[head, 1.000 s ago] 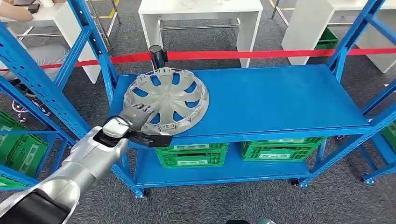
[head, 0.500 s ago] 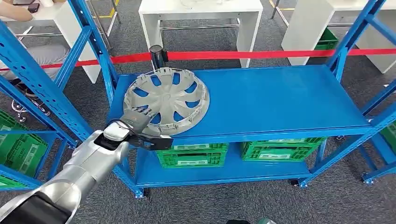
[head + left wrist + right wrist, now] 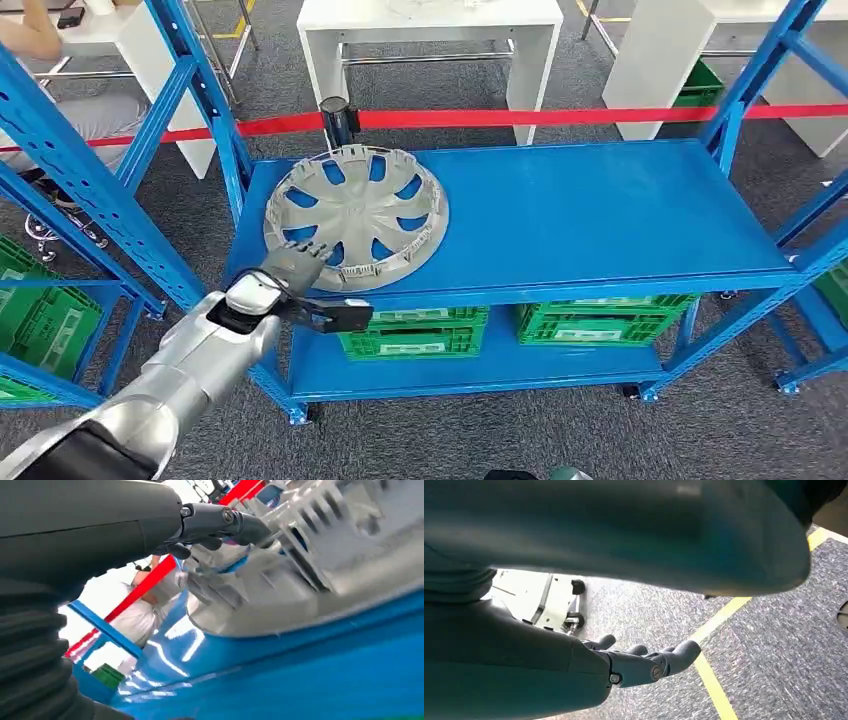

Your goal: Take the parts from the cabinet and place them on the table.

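Hubcap (image 3: 357,217) near rim under left hand (image 3: 290,268) fingers (image 3: 220,522).

The hubcap (image 3: 357,215) looks like matt silver-grey moulded plastic, ribbed underneath. The shelf (image 3: 600,215) is smooth blue painted metal with a glossy sheen, and the crates (image 3: 410,335) below are green plastic. The floor (image 3: 769,645) is rough grey carpet.

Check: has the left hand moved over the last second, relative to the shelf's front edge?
Yes. The left hand slid slightly rightward along the blue shelf front edge, staying at the hubcap rim.
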Motion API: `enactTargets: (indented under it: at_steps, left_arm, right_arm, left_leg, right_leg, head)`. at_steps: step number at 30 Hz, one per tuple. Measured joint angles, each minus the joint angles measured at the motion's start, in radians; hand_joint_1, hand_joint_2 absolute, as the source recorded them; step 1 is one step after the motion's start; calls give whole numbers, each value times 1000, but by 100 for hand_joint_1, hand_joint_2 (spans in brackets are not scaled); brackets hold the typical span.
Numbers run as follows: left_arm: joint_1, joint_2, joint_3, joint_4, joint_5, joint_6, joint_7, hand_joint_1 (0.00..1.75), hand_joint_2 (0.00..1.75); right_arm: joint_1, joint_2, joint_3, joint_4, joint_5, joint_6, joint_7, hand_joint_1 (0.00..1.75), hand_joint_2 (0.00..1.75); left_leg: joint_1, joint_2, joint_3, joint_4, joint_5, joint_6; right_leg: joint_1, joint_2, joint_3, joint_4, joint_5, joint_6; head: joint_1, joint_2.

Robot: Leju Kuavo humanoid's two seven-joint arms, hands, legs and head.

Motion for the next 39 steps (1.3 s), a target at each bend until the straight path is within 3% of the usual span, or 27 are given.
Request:
enactTargets:
  at_steps: [3, 8, 16, 31, 39]
  left_arm:
    - [22, -2, 2, -2, 34, 61, 14, 0, 175]
    - [43, -6, 4, -2, 56, 108, 16, 0, 175]
    - [93, -27, 52, -6, 140, 328, -6, 0, 175]
    - [132, -51, 127, -3, 206, 298, -1, 0, 175]
    - [132, -51, 112, -2, 94, 250, 25, 0, 175]
  right_arm:
    - [0, 0, -3, 0, 2, 0, 0, 0, 0]
    - [1, 0, -8, 0, 3, 0, -3, 0, 0]
    - [3, -2, -11, 0, 13, 0, -4, 0, 0]
    - [3, -5, -15, 0, 21, 0, -4, 0, 0]
    - [-3, -5, -16, 0, 30, 0, -4, 0, 0]
  left_leg:
    - [0, 0, 0, 0, 0, 0]
    - [0, 0, 0, 0, 0, 0]
    - [0, 0, 0, 0, 0, 1]
    - [0, 0, 0, 0, -1, 1]
    - [0, 0, 0, 0, -1, 1]
  right_leg:
    - [0, 0, 0, 0, 0, 0]
    - [0, 0, 0, 0, 0, 0]
    - [0, 0, 0, 0, 0, 0]
    - [0, 0, 0, -1, 0, 0]
    - [0, 0, 1, -1, 0, 0]
  head:
    - [0, 0]
    - [0, 0]
    - [0, 0]
    - [0, 0]
    - [0, 0]
